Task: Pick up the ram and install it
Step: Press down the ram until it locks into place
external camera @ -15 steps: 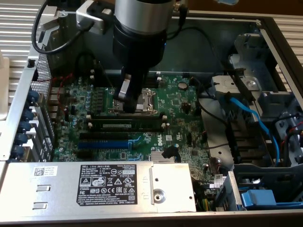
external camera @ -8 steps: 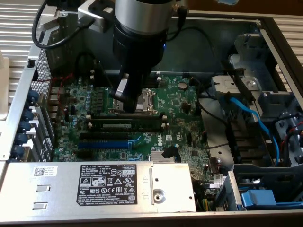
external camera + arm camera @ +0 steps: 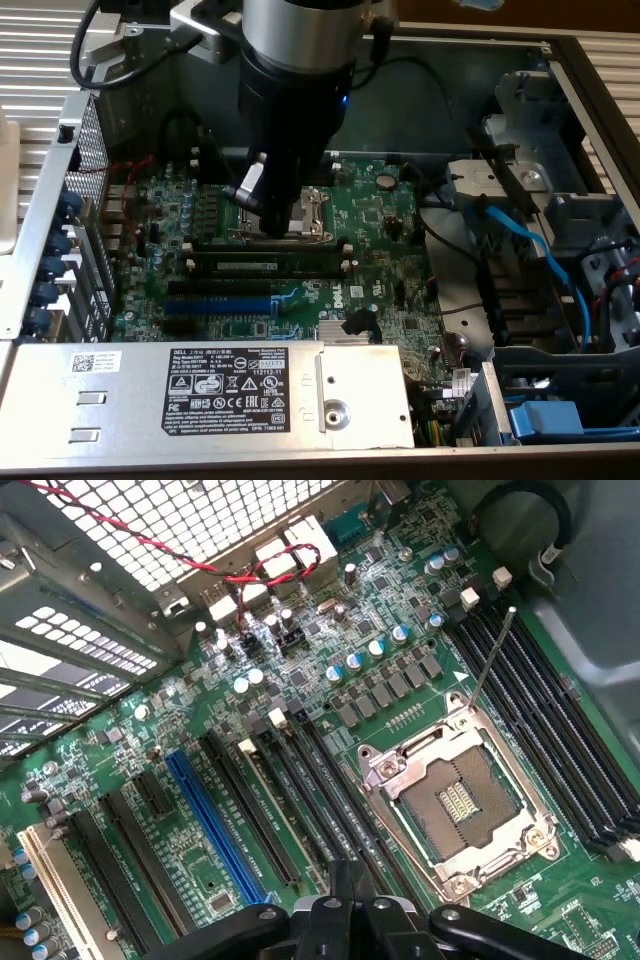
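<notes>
The ram (image 3: 270, 266), a dark-green stick with a white label strip, stands on edge in a black slot between white end clips, in the middle of the green motherboard (image 3: 385, 215). My gripper (image 3: 284, 226) is shut and holds nothing, its tip just behind the ram at the near edge of the metal CPU socket (image 3: 312, 212). In the wrist view the gripper (image 3: 341, 888) sits low over the long black slots (image 3: 300, 800) beside the CPU socket (image 3: 460, 800). I cannot pick out the ram among those slots.
A blue slot (image 3: 215, 305) (image 3: 215, 825) lies beside the black ones. The silver power supply (image 3: 200, 395) covers the board's near edge. Blue cables (image 3: 530, 250) and drive bays crowd the exterior view's right. The perforated case wall (image 3: 170, 520) carries red and black wires (image 3: 250, 575).
</notes>
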{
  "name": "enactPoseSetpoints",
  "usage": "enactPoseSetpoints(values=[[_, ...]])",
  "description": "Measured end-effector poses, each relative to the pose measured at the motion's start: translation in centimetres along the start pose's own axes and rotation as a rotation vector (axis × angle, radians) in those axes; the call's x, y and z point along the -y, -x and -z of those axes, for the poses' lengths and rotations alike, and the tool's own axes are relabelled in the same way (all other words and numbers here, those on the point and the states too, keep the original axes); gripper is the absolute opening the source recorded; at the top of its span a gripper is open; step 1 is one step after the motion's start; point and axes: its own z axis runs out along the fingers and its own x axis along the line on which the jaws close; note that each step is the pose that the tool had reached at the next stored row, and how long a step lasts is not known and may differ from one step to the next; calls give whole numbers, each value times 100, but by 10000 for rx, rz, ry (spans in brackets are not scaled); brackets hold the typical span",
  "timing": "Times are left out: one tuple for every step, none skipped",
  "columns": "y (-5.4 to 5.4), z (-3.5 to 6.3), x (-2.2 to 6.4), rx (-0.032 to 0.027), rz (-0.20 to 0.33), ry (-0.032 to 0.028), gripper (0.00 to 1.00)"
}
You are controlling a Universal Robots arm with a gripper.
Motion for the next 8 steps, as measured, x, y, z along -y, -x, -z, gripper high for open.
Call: enactPoseSetpoints(values=[[0,0,0,-1,-106,-5,10],[-1,1,1,-8,-211,-12,10],[-1,0,0,-17,-318,-21,10],[0,0,0,-32,-414,-34,10],[-1,2,0,-62,-500,-55,10],[0,2,0,-91,-586,-79,10],[0,4,0,-115,-666,-98,10],[0,7,0,-143,-750,-118,10]])
